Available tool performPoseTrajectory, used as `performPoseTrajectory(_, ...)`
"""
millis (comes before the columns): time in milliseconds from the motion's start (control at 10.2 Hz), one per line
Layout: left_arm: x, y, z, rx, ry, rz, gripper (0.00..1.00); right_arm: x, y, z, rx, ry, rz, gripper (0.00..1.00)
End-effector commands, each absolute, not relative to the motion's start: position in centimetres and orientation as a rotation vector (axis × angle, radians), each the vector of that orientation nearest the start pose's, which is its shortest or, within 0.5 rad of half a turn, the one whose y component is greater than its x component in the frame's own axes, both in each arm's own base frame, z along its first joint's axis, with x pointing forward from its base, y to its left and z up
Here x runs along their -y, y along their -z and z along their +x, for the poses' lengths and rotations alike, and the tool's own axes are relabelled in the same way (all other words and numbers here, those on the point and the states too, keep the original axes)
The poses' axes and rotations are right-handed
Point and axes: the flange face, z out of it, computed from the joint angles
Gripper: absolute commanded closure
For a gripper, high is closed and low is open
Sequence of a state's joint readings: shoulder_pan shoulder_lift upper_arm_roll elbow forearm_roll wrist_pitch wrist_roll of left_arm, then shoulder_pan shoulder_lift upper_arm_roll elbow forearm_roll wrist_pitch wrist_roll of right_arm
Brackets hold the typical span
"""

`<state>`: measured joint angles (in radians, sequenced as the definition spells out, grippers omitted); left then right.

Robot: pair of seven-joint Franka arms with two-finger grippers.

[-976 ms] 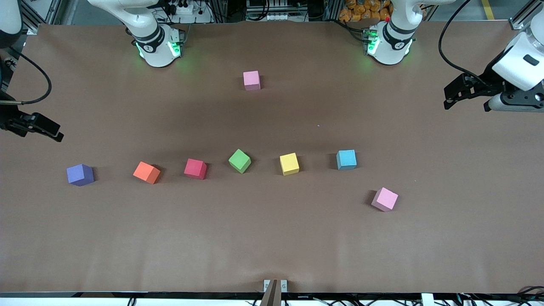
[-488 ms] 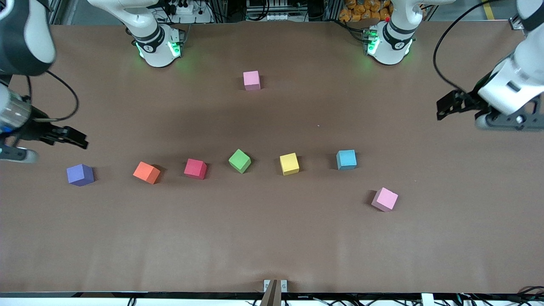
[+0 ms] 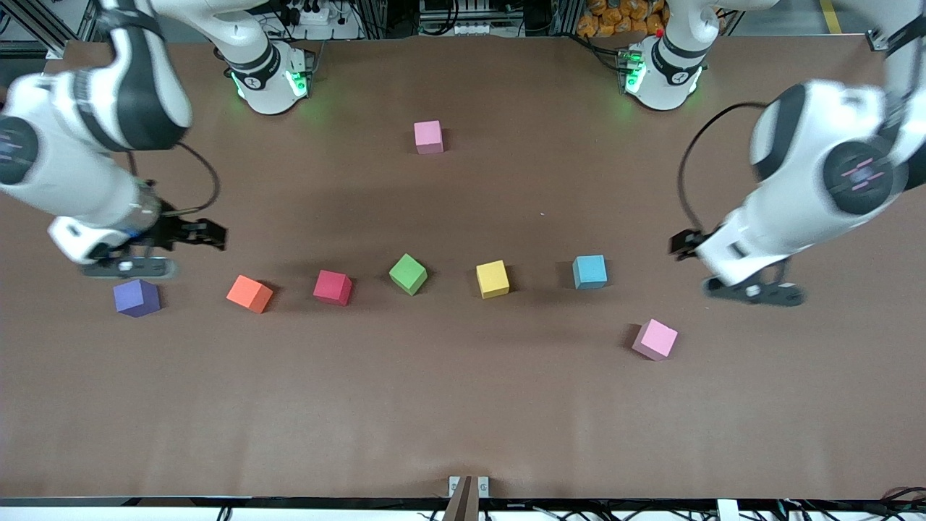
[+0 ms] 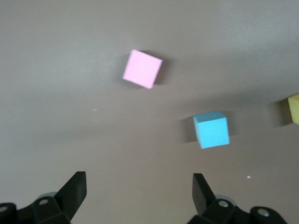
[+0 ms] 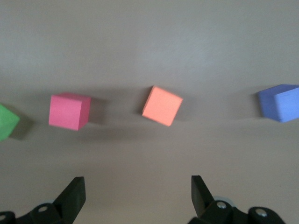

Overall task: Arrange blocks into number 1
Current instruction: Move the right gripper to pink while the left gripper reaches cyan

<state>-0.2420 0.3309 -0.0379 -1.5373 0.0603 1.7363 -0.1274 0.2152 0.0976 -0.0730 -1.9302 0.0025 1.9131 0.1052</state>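
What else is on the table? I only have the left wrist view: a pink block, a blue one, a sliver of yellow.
Observer: A second pink block sits alone, farther from the front camera than the row, between the arm bases.
Operator: What comes after yellow in the row?
Observer: Toward the right arm's end: green block, red block, orange block, purple block.
Operator: Where are the pincers?
Observer: The right pincer is open and empty, over bare table near the orange block. Your left pincer, also open, is over the table beside the blue block, toward the left arm's end.
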Motion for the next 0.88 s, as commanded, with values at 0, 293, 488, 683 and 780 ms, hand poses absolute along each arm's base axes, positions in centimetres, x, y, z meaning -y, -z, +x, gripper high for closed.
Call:
performPoseTrajectory(0, 21.0, -41.8, 62.8, -0.244, -0.189, -3.058, 0.0, -12.5, -39.3, 52.8, 0.118, -0.286, -3.084, 0.0)
performPoseTrajectory(293, 23.9, -36.0, 61.5, -0.163, -0.152, -3.121, 0.0, -16.4, -36.3, 49.1, 0.197, -0.362, -3.048, 0.0)
performPoseTrajectory(488, 25.0, -33.3, 60.0, -0.136, -0.156, -3.124, 0.0, -16.7, -33.5, 48.0, 0.174, -0.457, -3.027, 0.0)
performPoseTrajectory(683, 24.9, -31.5, 59.4, -0.081, -0.175, -3.122, 0.0, -19.4, -32.0, 46.2, 0.244, -0.519, -3.016, 0.0)
performPoseTrajectory(780, 25.0, -30.8, 59.5, -0.017, -0.161, -3.127, 0.0, -21.3, -30.8, 44.3, 0.317, -0.569, -3.019, 0.0)
